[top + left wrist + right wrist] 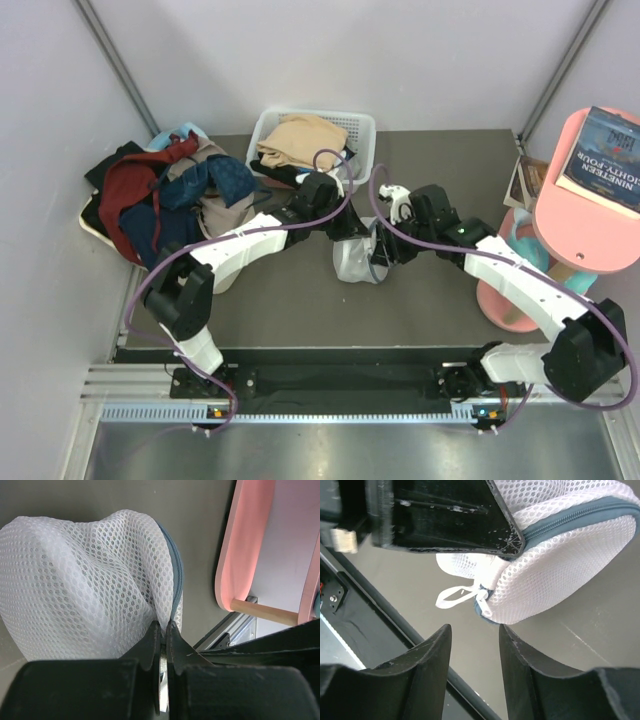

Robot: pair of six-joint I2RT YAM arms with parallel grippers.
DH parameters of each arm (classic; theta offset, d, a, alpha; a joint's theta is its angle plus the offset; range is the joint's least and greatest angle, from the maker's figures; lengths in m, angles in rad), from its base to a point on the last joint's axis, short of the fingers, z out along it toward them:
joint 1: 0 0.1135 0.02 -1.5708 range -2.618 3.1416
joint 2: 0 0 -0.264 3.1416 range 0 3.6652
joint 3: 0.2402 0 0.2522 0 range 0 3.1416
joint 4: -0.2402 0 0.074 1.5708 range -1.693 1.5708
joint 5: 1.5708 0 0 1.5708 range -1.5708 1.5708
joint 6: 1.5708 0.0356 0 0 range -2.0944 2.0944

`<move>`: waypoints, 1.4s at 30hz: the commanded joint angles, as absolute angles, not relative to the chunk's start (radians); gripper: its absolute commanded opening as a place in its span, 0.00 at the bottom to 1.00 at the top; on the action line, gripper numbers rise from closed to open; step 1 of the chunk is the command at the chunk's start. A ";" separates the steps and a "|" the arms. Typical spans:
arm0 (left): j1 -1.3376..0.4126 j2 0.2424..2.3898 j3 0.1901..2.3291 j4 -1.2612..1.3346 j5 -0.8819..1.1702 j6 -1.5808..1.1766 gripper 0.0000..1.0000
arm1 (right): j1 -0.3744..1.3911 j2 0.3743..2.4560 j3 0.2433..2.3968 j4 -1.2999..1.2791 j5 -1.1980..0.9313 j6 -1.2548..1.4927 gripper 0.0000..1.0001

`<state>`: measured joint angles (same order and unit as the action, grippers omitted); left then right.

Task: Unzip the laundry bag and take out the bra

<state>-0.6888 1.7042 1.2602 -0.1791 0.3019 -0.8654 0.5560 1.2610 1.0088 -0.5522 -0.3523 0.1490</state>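
The laundry bag (pixel 352 263), a white mesh pouch with a blue-grey zipper line (pixel 176 572), is held up over mid-table between both arms. My left gripper (pixel 163 626) is shut on the bag's (pixel 85 580) rim, pinching mesh beside the zipper; from above it (pixel 352 233) sits over the bag's far side. My right gripper (pixel 475 630) stands open just short of the zipper pull (pixel 483 599) and its white loop (pixel 451 596), touching neither. From above it (pixel 385 255) is at the bag's right edge. The zipper looks closed along the bag (pixel 560 565). The bra is hidden.
A white slotted basket (pixel 358 124) with a tan garment (pixel 300 140) stands at the back. A pile of red and blue clothes (pixel 170 195) lies at the left. A pink stand (pixel 575 215) holding a book (pixel 612 155) is at the right.
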 commanded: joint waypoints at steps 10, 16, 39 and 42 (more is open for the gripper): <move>-0.687 1.643 1.259 -0.121 0.314 -0.864 0.00 | 0.568 1.336 1.025 -0.436 -0.364 0.124 0.33; -0.686 1.647 1.264 -0.120 0.308 -0.864 0.00 | 0.568 1.333 1.014 -0.437 -0.368 0.127 0.09; -0.581 1.747 1.370 -0.048 0.295 -0.905 0.00 | 0.575 1.305 0.859 -0.334 -0.535 0.256 0.00; -0.580 1.729 1.348 -0.022 0.253 -0.911 0.00 | 0.577 1.322 0.874 -0.353 -0.541 0.252 0.00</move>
